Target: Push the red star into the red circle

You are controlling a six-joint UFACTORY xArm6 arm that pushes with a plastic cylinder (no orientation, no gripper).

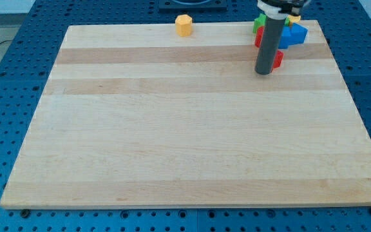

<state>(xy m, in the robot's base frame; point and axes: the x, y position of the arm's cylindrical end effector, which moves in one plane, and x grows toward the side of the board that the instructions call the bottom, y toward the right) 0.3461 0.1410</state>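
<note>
Our tip (263, 73) rested on the wooden worktop (185, 148) near the view's top right, touching a red block (278, 59) on its right. We carried no claw, only the rod. Behind it clustered blue (294, 35), green (259, 24) and another red block (258, 38), shapes unclear. A yellow block (183, 25) sat well apart, top centre.

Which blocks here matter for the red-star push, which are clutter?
Job: my tip; red block touching its right side; a second red block behind the rod. Which is star or circle, cannot tell.

Clutter: orange block, blue block, green block, yellow block.
</note>
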